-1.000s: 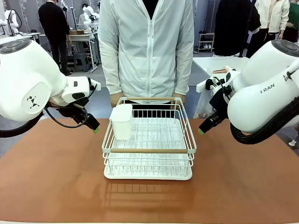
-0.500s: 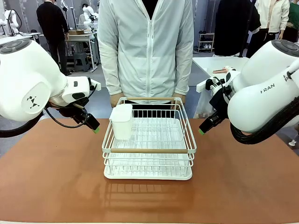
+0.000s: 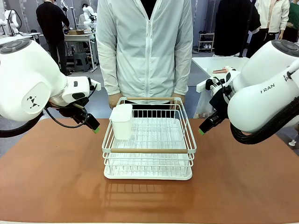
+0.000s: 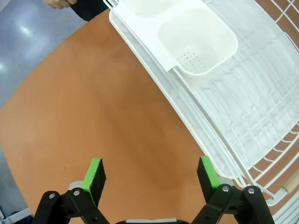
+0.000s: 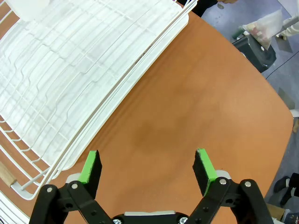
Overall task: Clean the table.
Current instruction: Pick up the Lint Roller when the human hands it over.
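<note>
The left hand [image 4: 152,172] hangs over the desk [image 4: 93,116], its green-padded fingers spread wide with nothing between them. Bare terracotta top lies straight beneath it. A white wire dish rack [image 4: 252,107] stands on the desk just off one of its fingers. A white plastic cup [image 4: 198,39] sits in the rack's corner, farther ahead of the hand. The right hand [image 5: 147,168] is also fully open and empty above the desk, with the rack just off one finger. Beyond the rack, between the two hands, stands a person [image 3: 145,46] in a pale jacket.
</note>
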Tool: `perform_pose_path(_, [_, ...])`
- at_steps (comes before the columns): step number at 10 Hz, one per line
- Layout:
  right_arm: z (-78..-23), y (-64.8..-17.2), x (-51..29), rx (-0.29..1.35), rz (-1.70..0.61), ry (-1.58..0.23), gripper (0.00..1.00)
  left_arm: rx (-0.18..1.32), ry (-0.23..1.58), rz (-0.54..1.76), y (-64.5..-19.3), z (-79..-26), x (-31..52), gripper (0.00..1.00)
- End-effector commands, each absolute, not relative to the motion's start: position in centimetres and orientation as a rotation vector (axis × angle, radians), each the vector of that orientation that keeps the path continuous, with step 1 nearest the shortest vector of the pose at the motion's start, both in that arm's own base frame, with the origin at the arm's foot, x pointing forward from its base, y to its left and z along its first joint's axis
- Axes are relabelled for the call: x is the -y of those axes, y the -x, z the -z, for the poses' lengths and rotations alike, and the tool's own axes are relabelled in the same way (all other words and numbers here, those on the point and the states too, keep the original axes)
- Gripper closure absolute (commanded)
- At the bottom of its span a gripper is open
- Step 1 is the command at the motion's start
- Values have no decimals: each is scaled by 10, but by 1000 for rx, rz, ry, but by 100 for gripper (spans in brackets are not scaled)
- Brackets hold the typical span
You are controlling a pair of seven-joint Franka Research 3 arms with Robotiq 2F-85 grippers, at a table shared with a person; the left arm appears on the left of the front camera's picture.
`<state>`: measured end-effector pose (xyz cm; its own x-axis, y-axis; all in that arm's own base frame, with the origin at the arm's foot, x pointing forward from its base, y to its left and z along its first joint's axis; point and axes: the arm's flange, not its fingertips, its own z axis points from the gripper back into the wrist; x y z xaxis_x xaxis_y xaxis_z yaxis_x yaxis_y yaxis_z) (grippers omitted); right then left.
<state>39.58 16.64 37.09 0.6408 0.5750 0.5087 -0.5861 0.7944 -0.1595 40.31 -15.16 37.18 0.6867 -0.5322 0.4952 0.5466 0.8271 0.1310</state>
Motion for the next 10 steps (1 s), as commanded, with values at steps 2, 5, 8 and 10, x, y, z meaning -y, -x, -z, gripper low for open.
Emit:
perform_pose_path(2, [-403,-405,-155,531,-583,-197,0,467,237,526,-409,-397,151,0])
perform_pose_path(5, [-478,-438,-107,223,-429,-781,0,244,787,368,-421,-458,103,0])
perform_pose_path(8, [-490,-448,-52,66,-255,-1224,0,204,1197,274,-416,-475,30,0])
perform_pose_path(10, [-500,-451,-3,74,-170,-1280,0,304,1314,145,-405,-492,-34,0])
